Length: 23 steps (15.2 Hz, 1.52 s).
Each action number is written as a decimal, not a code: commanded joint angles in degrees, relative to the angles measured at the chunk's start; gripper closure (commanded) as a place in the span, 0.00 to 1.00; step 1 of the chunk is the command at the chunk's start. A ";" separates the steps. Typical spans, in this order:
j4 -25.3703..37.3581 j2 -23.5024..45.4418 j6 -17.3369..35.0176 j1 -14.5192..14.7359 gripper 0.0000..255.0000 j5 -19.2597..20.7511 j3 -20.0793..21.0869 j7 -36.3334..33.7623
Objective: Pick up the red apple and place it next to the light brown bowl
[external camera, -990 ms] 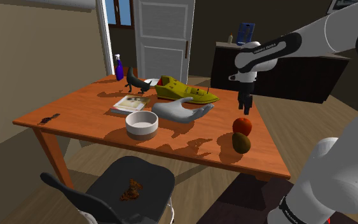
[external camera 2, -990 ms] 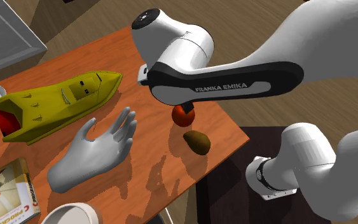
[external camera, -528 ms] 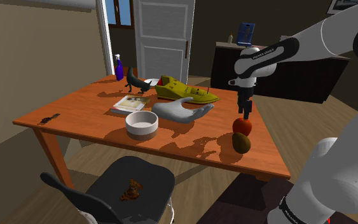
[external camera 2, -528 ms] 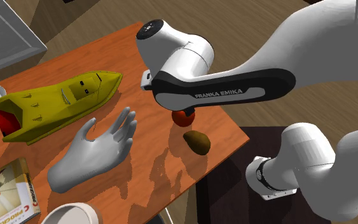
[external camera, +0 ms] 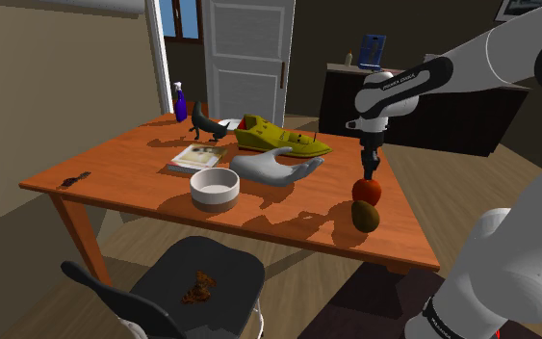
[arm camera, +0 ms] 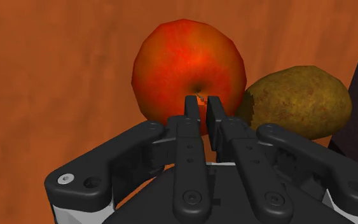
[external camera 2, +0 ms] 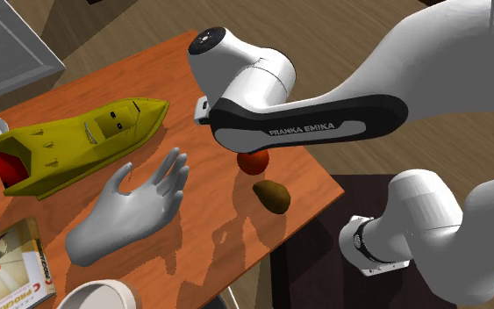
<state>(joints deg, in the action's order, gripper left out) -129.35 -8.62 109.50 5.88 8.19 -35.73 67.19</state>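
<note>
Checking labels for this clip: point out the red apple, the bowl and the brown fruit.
red apple (arm camera: 177, 63), wrist view, its red skin.
bowl (external camera: 214, 199), shoulder view, its outer wall.
brown fruit (external camera 2: 272, 196), second exterior view, its middle.

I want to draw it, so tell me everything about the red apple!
The apple is round, shiny red with orange patches and a small dimple on top. It sits upright on the orange-brown table near its edge, close beside a brownish-green fruit. The black gripper hangs right over its dimple.
</note>
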 commanded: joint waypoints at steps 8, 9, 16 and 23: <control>0.93 -0.77 -1.60 0.00 1.00 0.29 0.22 -0.24; 1.41 -1.13 -2.41 0.00 1.00 0.41 0.34 -0.35; 5.14 -3.21 -7.98 0.06 1.00 1.02 1.12 -0.89; 9.44 -4.52 -13.46 0.17 1.00 1.26 1.84 -1.11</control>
<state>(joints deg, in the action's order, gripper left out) -120.61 -13.23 96.71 5.97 9.57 -34.00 66.11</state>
